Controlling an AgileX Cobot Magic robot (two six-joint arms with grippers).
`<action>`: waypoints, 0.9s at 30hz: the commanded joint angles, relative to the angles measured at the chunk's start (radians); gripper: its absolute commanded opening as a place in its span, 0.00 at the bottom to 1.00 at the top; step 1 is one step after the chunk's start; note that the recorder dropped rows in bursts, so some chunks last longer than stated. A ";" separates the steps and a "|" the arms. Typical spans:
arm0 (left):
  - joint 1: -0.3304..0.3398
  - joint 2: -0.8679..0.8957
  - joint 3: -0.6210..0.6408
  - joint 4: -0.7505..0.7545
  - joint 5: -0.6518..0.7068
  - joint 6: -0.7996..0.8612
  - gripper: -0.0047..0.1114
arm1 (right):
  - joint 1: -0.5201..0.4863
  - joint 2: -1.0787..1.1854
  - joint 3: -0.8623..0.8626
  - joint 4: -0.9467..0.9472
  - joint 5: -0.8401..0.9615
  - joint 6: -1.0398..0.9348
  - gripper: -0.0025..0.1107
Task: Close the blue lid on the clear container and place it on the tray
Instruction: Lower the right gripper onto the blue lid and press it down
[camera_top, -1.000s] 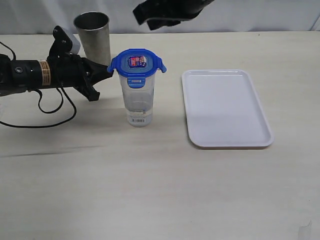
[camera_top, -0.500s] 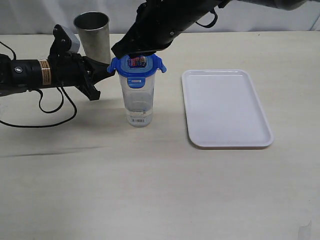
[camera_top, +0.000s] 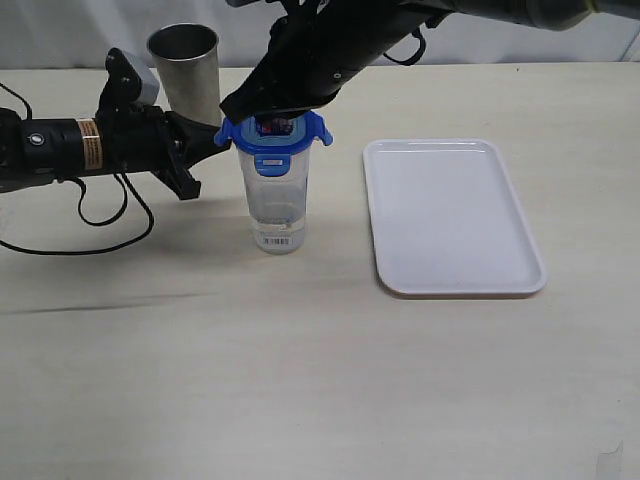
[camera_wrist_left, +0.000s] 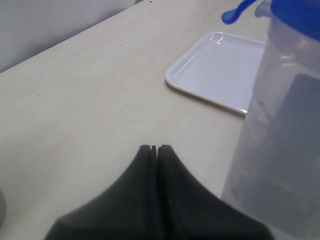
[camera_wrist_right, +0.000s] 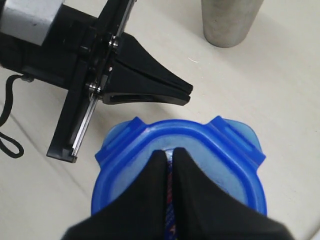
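The clear container stands upright on the table with the blue lid resting on its mouth, side flaps sticking out. My right gripper comes down from above, shut, its tips on the middle of the lid over the sticker. My left gripper lies level at the container's left, shut and empty, its tips beside the lid's left flap. In the left wrist view the shut tips sit next to the container wall. The white tray lies to the right, bare.
A grey metal cup stands behind the left gripper, close to the container. A black cable loops on the table under the left arm. The tray also shows beyond the container in the left wrist view.
My right arm has come down from the top of the view onto the lid. The left arm, the container and the tray have not moved.
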 joint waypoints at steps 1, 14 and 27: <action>-0.003 0.000 -0.005 -0.009 -0.028 -0.006 0.04 | 0.001 0.013 0.005 -0.029 0.031 -0.012 0.06; -0.003 0.000 -0.005 -0.049 -0.030 -0.002 0.04 | 0.001 0.013 0.008 -0.029 0.073 -0.037 0.06; 0.123 -0.005 -0.005 0.033 -0.287 -0.031 0.04 | 0.001 0.013 0.008 -0.029 0.076 -0.099 0.06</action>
